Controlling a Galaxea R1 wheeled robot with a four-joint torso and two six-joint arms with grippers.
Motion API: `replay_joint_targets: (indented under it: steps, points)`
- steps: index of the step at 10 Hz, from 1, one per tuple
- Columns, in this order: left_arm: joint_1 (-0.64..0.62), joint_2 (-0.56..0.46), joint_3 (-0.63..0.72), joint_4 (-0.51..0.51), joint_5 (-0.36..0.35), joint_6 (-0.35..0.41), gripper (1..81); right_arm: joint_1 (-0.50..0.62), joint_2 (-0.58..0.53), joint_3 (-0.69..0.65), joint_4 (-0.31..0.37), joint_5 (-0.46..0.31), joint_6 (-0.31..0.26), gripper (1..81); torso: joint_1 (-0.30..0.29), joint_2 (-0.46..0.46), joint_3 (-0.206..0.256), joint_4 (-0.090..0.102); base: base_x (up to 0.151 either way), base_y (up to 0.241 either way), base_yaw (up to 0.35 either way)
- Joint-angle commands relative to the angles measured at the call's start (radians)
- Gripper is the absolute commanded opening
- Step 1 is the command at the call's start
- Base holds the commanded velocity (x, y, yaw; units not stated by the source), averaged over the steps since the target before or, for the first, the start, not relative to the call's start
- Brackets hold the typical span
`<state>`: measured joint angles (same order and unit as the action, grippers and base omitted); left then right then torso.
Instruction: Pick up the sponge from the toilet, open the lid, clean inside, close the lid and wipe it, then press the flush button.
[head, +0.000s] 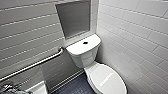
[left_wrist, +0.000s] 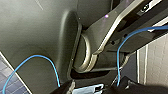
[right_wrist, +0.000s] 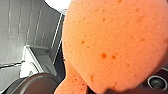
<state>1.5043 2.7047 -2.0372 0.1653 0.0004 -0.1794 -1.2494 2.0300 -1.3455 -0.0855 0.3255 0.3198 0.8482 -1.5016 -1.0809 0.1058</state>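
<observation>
The white toilet (head: 83, 51) stands in the corner in the head view, its lid (head: 107, 80) down over the bowl. The dark round flush button (head: 85, 42) sits in the middle of the tank top. The orange sponge (right_wrist: 112, 42) looms very close in the right wrist view, its pitted face toward the camera, and my right gripper is shut on it. The left wrist view shows the robot's own dark body and a blue cable (left_wrist: 53, 66); the left gripper stands open with nothing in it.
A metal grab bar (head: 35, 64) runs along the grey tiled wall left of the toilet, under a recessed niche (head: 73, 17). A white tiled wall (head: 135, 37) closes the right side. The dark tiled floor (head: 75, 87) lies between the toilet and a white edge (head: 38, 88).
</observation>
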Motion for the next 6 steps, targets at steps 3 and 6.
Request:
replay_joint_targets:
  steps: [3, 6]
  points:
    - [0.011, 0.040, -0.049, 0.011, 0.108, 0.011, 81.1, 0.498, -0.090, 0.086, 0.155, -0.368, 0.010, 1.0, 0.000, 0.000, 0.000, 0.000, 0.000, 0.000, 0.000]
    - [0.011, 0.047, -0.049, 0.011, 0.108, 0.011, 81.1, 0.704, -0.075, 0.050, 0.208, -0.523, 0.015, 1.0, 0.000, 0.000, 0.000, 0.000, 0.000, 0.000, 0.000]
